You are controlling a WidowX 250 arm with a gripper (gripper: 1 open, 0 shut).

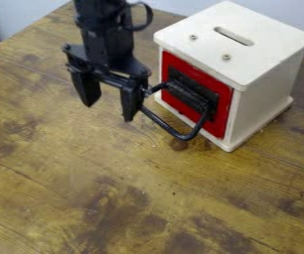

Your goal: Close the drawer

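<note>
The red drawer (194, 97) sits in the front of a cream-white box (234, 45), its red front about flush with the box face. Its large black loop handle (171, 117) sticks out to the front left above the table. My black gripper (105, 99) is open, fingers pointing down, just left of the drawer. Its finger nearer the drawer is at the left end of the loop handle; I cannot tell whether they touch.
The box has a slot (233, 36) on top and stands at the back right of a worn wooden table (88, 189). A small dark knot or object (180, 145) lies on the table below the handle.
</note>
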